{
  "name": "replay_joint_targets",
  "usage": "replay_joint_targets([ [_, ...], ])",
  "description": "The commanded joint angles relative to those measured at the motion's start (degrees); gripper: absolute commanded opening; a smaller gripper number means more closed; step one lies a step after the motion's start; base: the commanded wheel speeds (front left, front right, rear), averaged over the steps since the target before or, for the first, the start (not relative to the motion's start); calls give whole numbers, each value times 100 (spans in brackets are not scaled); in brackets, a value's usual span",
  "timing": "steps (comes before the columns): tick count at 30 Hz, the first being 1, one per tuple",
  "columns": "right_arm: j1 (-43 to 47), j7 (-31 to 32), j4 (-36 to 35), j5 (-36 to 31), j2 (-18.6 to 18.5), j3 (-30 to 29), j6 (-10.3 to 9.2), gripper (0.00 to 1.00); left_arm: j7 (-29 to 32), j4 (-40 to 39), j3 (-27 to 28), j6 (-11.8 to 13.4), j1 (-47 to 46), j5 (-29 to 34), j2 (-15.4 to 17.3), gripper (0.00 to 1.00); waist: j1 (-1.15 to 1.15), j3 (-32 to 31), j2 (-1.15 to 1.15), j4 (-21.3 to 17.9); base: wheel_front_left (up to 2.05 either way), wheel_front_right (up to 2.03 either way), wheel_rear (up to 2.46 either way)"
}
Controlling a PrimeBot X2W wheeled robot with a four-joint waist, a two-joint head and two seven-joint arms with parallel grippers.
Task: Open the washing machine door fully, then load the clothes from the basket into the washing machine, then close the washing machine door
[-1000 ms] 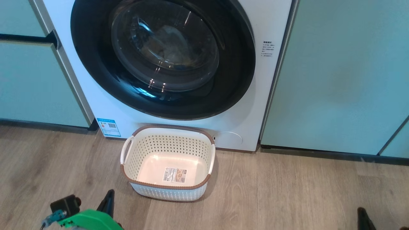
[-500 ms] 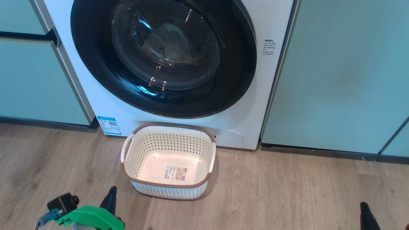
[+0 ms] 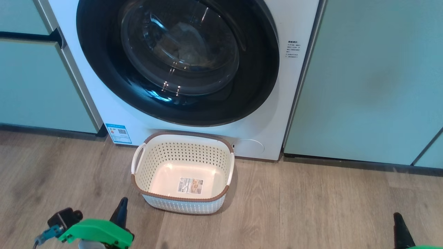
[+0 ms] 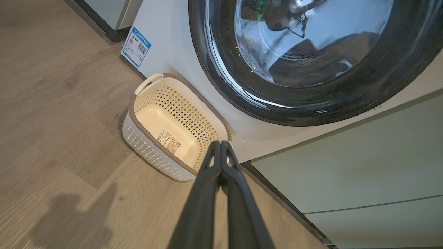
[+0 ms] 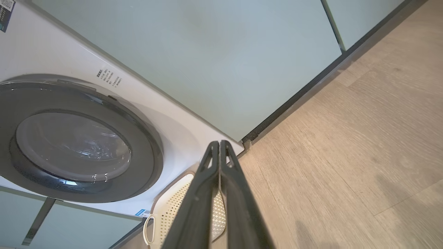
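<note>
L side: teal cabinet panels [image 3: 38, 86] w/ a dark gap between upper & lower; wood-look floor [image 3: 311, 200] runs under everything; L gripper [image 3: 121, 204] at the bottom-left of the head view, green housing behind it, held over the floor in front & to the left of the basket, apart from it; in the L wrist view the L gripper [image 4: 219, 144] has both dark fingers pressed together, nothing between them.

Next over, blue label sticker [image 3: 118, 133] low on the front of the washing machine [image 3: 277, 114]; washing machine door [image 3: 104, 69] lies closed, flat vs the white front, glossy black ring round a clear glass bowl [image 3: 180, 48]; a pale shape [image 3: 185, 45] shows dimly behind the glass, can't tell what.

Centre: basket [image 3: 183, 207] upright on the floor, just in front of the machine below the door, back rim near the front panel; label on its base [image 3: 190, 185] in plain sight.

R of basket: round cap [image 3: 250, 148] low on the machine; small text label [image 3: 292, 50] higher up; then a big teal panel [image 3: 373, 79].

Far R: R gripper [image 3: 398, 218] at the bottom edge, well apart from the basket; R wrist view shows the R gripper [image 5: 219, 143] w/ fingers together, holding nothing.
</note>
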Motion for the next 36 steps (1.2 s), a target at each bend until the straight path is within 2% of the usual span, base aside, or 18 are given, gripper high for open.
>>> replay_joint_targets([
  [1, -337, 59, -213, 137, -63, 18, -8, 0, 32, -208, 141, -3, -346, -119, 52, 0, 0, 4, 0, 2, 0, 0, 0],
  [36, -722, 647, -400, 2293, -94, -76, -13, 0, 623, -739, 411, -6, -401, -1981, -161, 0, 0, 130, 0, 45, 0, 0, 0],
])
